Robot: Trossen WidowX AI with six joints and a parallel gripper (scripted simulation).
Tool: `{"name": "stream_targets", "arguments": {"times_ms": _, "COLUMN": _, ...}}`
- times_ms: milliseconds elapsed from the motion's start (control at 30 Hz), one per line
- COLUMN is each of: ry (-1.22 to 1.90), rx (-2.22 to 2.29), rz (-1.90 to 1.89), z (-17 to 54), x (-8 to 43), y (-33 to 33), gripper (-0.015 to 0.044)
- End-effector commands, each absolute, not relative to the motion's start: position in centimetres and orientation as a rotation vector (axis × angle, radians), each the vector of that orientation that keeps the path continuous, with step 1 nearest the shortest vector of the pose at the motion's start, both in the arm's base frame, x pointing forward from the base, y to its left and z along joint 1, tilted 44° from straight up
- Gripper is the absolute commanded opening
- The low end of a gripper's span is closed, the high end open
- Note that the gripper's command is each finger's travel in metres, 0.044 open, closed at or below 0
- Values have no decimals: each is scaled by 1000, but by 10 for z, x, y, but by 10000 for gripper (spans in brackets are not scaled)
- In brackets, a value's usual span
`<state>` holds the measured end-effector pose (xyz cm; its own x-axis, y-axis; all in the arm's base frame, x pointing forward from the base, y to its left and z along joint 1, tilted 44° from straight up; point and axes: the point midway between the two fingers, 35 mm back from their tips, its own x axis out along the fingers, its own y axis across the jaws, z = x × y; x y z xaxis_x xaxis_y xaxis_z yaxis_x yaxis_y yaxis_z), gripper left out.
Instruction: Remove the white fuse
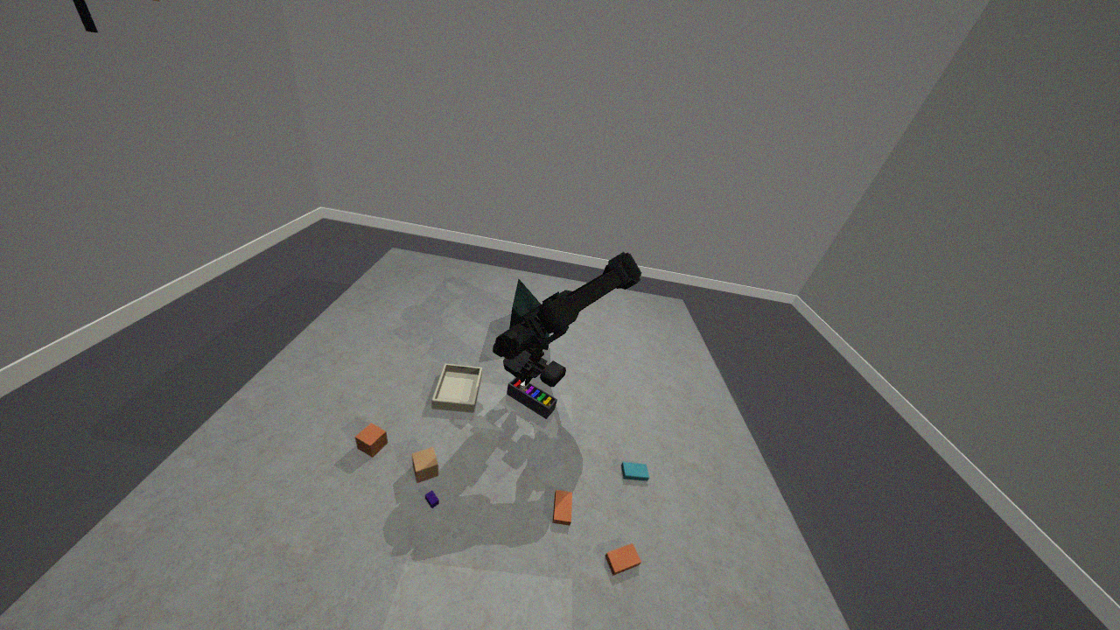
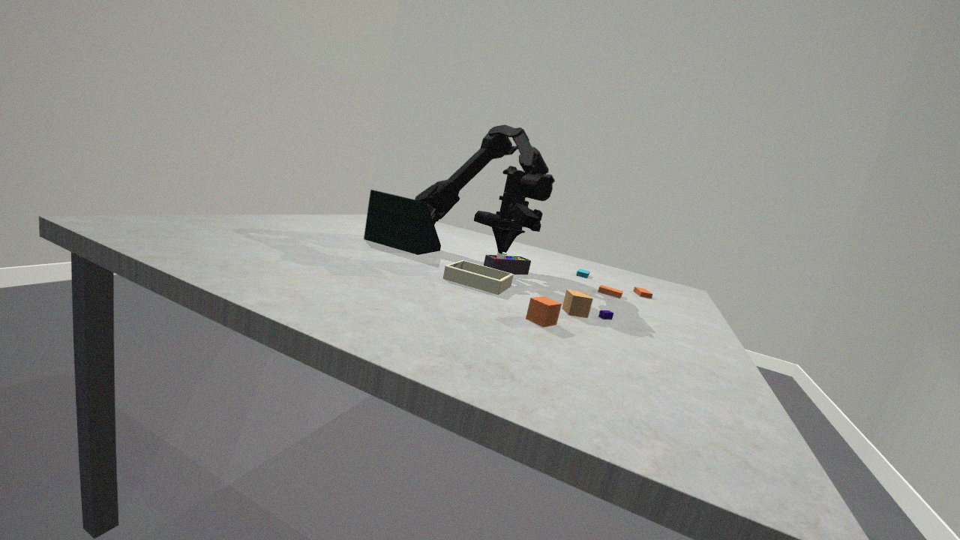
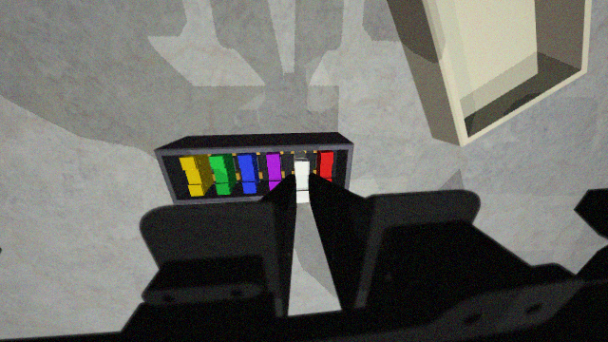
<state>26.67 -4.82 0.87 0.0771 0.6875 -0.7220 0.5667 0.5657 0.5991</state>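
Observation:
My gripper point(image 2: 501, 251) point(image 3: 301, 180) is shut on the white fuse point(image 2: 502, 256) point(image 3: 302, 171), just above the fuse block point(image 1: 529, 401) point(image 2: 506, 267) point(image 3: 261, 140). The white fuse sits higher than its neighbours, and part of its slot shows behind it. I cannot tell whether its lower end is clear of the slot. The purple fuse point(image 3: 274, 163) and the red fuse point(image 3: 326, 162) stand on either side, partly hidden by the fingers. The blue fuse point(image 3: 247, 168), green fuse point(image 3: 220, 168) and yellow fuse point(image 3: 191, 168) stand farther left in the wrist view. The beige tray point(image 1: 452, 406) point(image 2: 472, 278) point(image 3: 454, 104) is empty.
An orange cube point(image 1: 371, 439) point(image 2: 543, 311), a tan cube point(image 1: 425, 465) point(image 2: 577, 303) and a small purple block point(image 1: 432, 499) point(image 2: 605, 314) lie beyond the tray. A teal block point(image 1: 634, 472) point(image 2: 582, 273) and two flat orange blocks lie on the block's far side from the base.

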Motion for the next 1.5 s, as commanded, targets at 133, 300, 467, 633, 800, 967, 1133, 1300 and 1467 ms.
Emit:
{"name": "stream_targets", "arguments": {"times_ms": 133, "ry": 1589, "rx": 1080, "rz": 122, "z": 12, "x": 267, "y": -53, "gripper": 0}}
{"name": "stream_targets", "arguments": {"times_ms": 300, "ry": 1588, "rx": 1080, "rz": 122, "z": 14, "x": 267, "y": -54, "gripper": 0}}
{"name": "stream_targets", "arguments": {"times_ms": 467, "ry": 1588, "rx": 1081, "rz": 122, "z": 15, "x": 266, "y": -56, "gripper": 0}}
{"name": "stream_targets", "arguments": {"times_ms": 633, "ry": 1588, "rx": 1081, "rz": 122, "z": 17, "x": 266, "y": -58, "gripper": 0}}
{"name": "stream_targets", "arguments": {"times_ms": 800, "ry": 1588, "rx": 1082, "rz": 122, "z": 19, "x": 266, "y": -59, "gripper": 0}}
{"name": "stream_targets", "arguments": {"times_ms": 967, "ry": 1587, "rx": 1083, "rz": 122, "z": 21, "x": 265, "y": -61, "gripper": 0}}
{"name": "stream_targets", "arguments": {"times_ms": 1133, "ry": 1587, "rx": 1083, "rz": 122, "z": 23, "x": 265, "y": -63, "gripper": 0}}
{"name": "stream_targets", "arguments": {"times_ms": 1300, "ry": 1587, "rx": 1084, "rz": 122, "z": 24, "x": 265, "y": -64, "gripper": 0}}
{"name": "stream_targets", "arguments": {"times_ms": 1467, "ry": 1587, "rx": 1084, "rz": 122, "z": 28, "x": 265, "y": -68, "gripper": 0}}
